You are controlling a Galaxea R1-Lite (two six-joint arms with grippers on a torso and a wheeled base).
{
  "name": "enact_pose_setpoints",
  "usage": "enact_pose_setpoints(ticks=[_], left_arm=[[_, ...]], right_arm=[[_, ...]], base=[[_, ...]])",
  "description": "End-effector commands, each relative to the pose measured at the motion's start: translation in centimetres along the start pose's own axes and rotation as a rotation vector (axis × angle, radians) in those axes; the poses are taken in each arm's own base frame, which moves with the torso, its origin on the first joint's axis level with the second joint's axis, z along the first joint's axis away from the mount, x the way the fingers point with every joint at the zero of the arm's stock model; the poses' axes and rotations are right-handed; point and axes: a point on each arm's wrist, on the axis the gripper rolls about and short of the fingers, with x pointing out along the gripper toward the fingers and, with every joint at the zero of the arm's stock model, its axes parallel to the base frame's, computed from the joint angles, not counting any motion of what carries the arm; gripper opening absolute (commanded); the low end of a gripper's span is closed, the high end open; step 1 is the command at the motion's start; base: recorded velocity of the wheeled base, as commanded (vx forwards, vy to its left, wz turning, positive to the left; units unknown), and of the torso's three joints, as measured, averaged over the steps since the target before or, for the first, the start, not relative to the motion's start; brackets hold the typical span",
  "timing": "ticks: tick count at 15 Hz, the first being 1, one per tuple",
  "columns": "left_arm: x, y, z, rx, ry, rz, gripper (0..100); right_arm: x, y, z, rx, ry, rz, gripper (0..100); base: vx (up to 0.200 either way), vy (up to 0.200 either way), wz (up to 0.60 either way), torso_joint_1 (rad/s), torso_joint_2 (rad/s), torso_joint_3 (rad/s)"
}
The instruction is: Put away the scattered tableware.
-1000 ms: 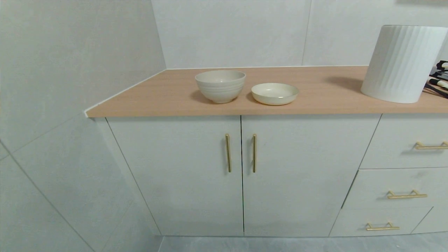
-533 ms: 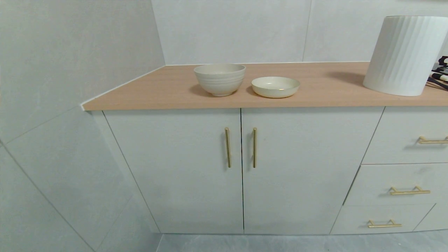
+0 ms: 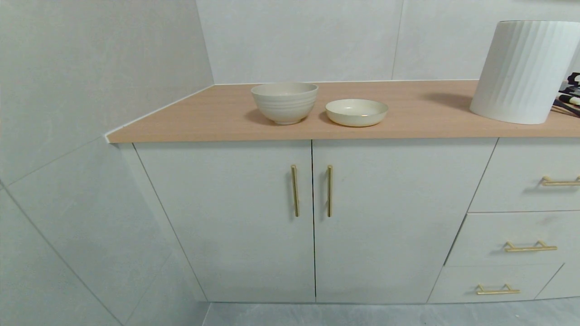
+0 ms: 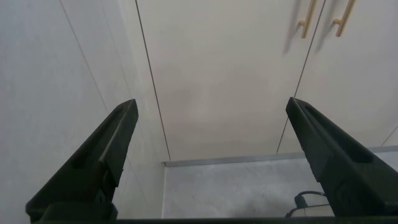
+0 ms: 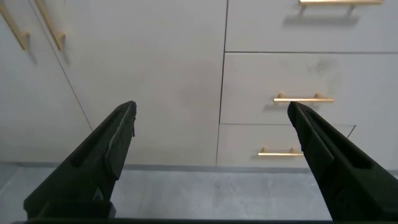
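A deep ribbed beige bowl [image 3: 284, 101] stands on the wooden countertop [image 3: 217, 117], and a shallow cream dish [image 3: 356, 112] sits just to its right, a small gap between them. Below them are two closed cabinet doors with gold handles [image 3: 295, 190] [image 3: 329, 190]. My left gripper [image 4: 211, 109] is open, held low in front of the cabinet's left door [image 4: 217, 74], with nothing between its fingers. My right gripper [image 5: 211, 112] is open too, facing the drawer fronts [image 5: 298, 81] near the floor.
A tall white ribbed container [image 3: 525, 70] stands at the right of the countertop, with dark utensils [image 3: 568, 97] behind it. Three drawers with gold handles [image 3: 530, 246] lie to the right of the doors. A tiled wall [image 3: 68, 136] closes the left side. Grey floor [image 3: 362, 314] runs below.
The whole head picture shifted between one second ago and half a second ago, so the camera moved; since then it holds still. The bowl and dish have not moved on the counter.
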Motion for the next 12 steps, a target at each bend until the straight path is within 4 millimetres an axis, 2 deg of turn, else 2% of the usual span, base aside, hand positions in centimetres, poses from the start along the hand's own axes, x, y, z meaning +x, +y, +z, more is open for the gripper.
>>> enact_pose_setpoints(ticks=[1,2,5,7,8,12], left_arm=[[0.0,0.0,0.0,-0.001,0.001,0.0,100],[0.0,0.0,0.0,-0.001,0.001,0.0,100],[0.0,0.0,0.0,0.0,0.001,0.0,100],[0.0,0.0,0.0,-0.001,0.001,0.0,100],[0.0,0.0,0.0,-0.001,0.001,0.0,100],[0.0,0.0,0.0,0.0,0.001,0.0,100]], right_arm=[[-0.5,0.0,1.8,-0.008,-0.078,0.038,100],[-1.2,0.1,4.7,0.02,-0.145,0.099,100],[0.4,0.2,7.3,0.028,-0.029,0.216,100],[1.2,0.3,8.3,0.035,0.011,0.272,100],[2.8,0.4,9.4,0.049,0.087,0.319,100],[7.0,1.1,10.2,0.061,0.263,0.474,100]], base=[[0.0,0.0,0.0,0.0,0.0,0.0],[0.0,0.0,0.0,0.0,0.0,0.0],[0.0,0.0,0.0,0.0,0.0,0.0],[0.0,0.0,0.0,0.0,0.0,0.0],[0.0,0.0,0.0,0.0,0.0,0.0],[0.0,0.0,0.0,0.0,0.0,0.0]])
